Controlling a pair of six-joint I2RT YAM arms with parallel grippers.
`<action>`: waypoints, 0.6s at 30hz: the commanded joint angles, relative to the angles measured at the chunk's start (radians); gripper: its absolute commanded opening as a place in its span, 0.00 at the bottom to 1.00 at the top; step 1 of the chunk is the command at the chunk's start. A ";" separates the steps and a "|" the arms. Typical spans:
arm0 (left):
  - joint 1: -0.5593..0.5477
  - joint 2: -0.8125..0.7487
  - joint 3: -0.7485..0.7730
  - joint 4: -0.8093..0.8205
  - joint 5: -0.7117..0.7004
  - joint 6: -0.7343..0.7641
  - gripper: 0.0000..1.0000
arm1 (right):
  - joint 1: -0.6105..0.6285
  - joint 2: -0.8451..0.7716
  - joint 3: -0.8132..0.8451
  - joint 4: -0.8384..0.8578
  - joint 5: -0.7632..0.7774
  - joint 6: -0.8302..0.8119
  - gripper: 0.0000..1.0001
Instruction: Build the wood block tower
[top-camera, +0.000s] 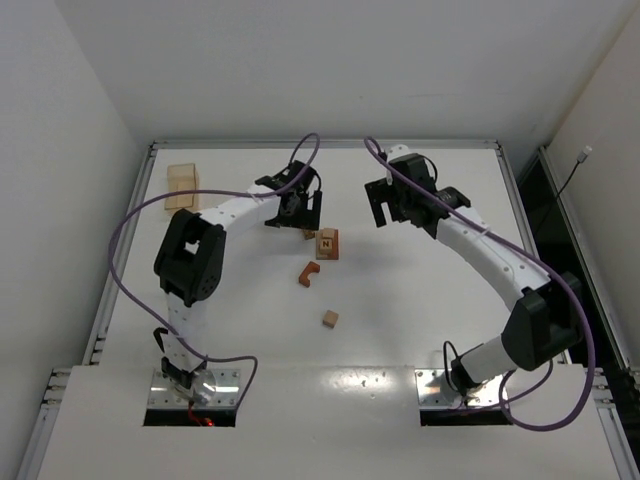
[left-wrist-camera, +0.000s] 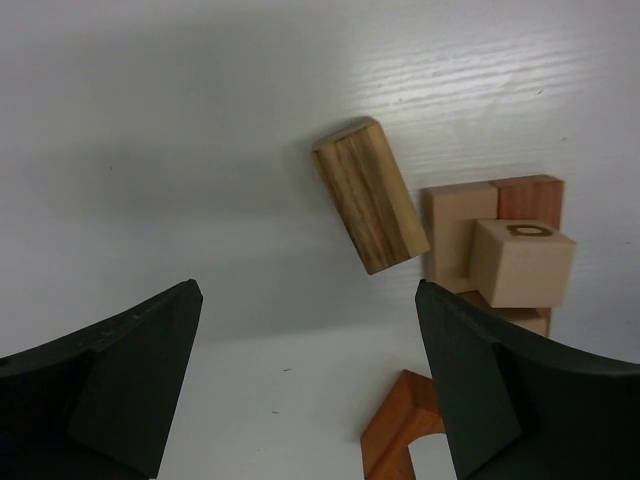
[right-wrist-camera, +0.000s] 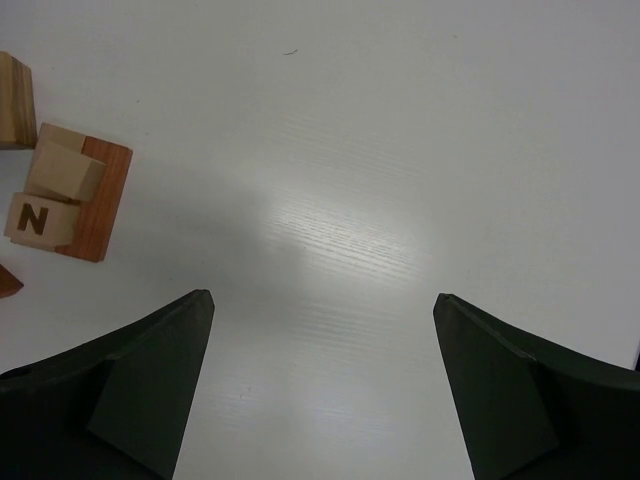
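Left hand, right hand spread wide, empty; right wrist view's edge crops the striped block.

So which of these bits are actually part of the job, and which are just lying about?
Part of the job:
- stack with the N cube
- striped bar
- reddish notched block
- small loose cube

Just lying about:
- pale wooden tray, off at the far left corner
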 joint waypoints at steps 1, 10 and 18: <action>0.006 0.012 0.045 -0.050 -0.011 -0.036 0.86 | -0.028 -0.005 0.011 0.019 -0.041 0.006 0.89; 0.006 0.081 0.121 -0.028 0.095 -0.046 0.83 | -0.080 0.015 0.011 0.019 -0.102 0.029 0.87; 0.015 0.141 0.168 -0.028 0.107 -0.074 0.78 | -0.101 0.024 -0.009 0.019 -0.151 0.048 0.85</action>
